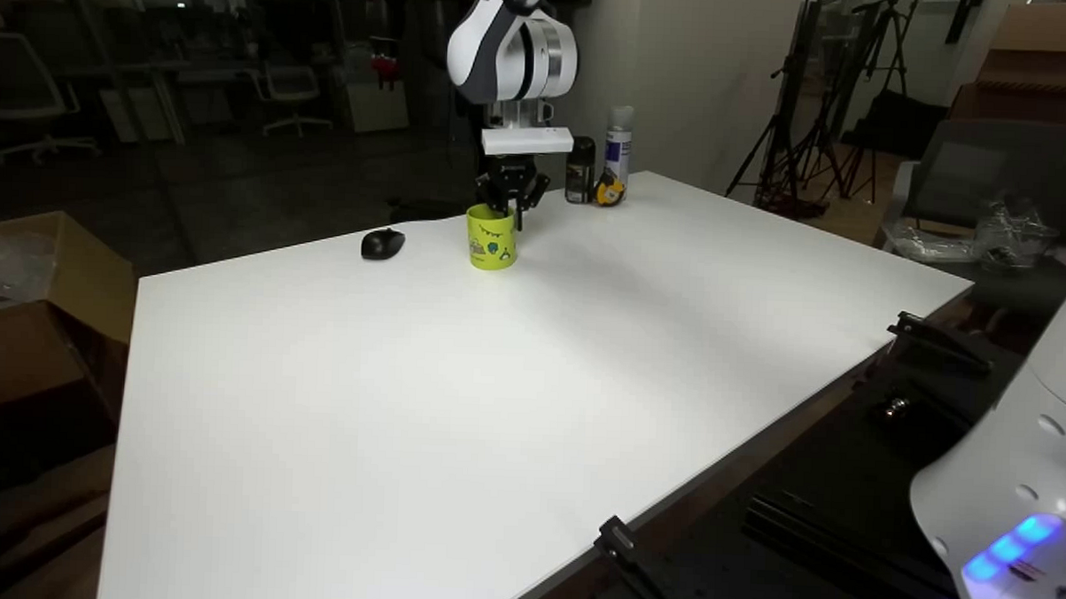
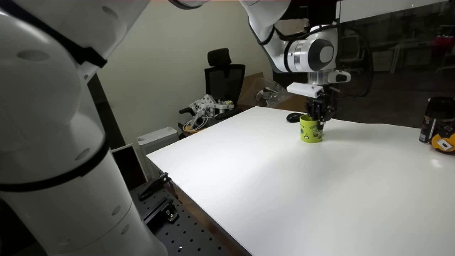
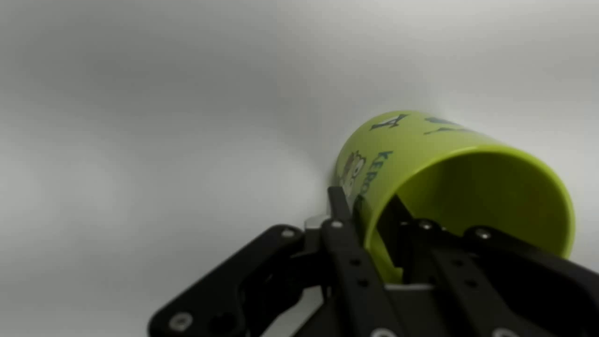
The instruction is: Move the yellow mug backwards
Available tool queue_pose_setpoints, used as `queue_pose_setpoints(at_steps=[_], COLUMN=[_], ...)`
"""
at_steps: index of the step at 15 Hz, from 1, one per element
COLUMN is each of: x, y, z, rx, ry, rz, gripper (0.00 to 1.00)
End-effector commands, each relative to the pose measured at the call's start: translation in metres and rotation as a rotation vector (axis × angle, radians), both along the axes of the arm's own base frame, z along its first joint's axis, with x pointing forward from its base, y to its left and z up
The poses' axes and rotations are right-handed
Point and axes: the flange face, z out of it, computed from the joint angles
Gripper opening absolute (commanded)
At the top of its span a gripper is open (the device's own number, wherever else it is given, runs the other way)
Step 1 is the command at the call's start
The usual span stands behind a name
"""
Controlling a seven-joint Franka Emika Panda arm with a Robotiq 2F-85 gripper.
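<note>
Fingers (image 3: 339,206) of black two-fingered gripper (image 3: 367,201) nearly together, one inside rim, other outside, wall of yellow-green cylindrical mug (image 1: 491,245) held between. Dark figures and lettering on mug. Mug upright on flat white table (image 1: 360,418), toward far edge in both exterior views. White jointed robot arm (image 1: 513,55) above. Rounded black computer mouse (image 1: 382,244) left of mug, apart from it. Farther right, by far edge: dark cylindrical can (image 1: 580,170), taller white-and-purple spray can (image 1: 619,147), rounded yellow-and-black object (image 1: 609,189) just before spray can.
</note>
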Motion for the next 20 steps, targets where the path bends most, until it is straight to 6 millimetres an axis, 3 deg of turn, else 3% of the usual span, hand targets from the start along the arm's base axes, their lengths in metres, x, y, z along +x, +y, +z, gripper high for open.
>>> queue_pose_setpoints(at_steps=[1, 7, 8, 15, 16, 20], x=[0.007, 0.008, 0.008, 0.003, 0.012, 0.012], y=[0.000, 0.007, 0.008, 0.029, 0.023, 0.024], z=[-0.004, 0.018, 0.023, 0.067, 0.049, 0.048], rx=[0.017, -0.020, -0.023, 0.016, -0.004, -0.002], ry=[-0.004, -0.038, -0.045, -0.081, -0.082, -0.079], rz=[0.001, 0.017, 0.020, 0.092, 0.070, 0.073], gripper=[0.54, 0.96, 0.98, 1.00, 1.00, 1.00])
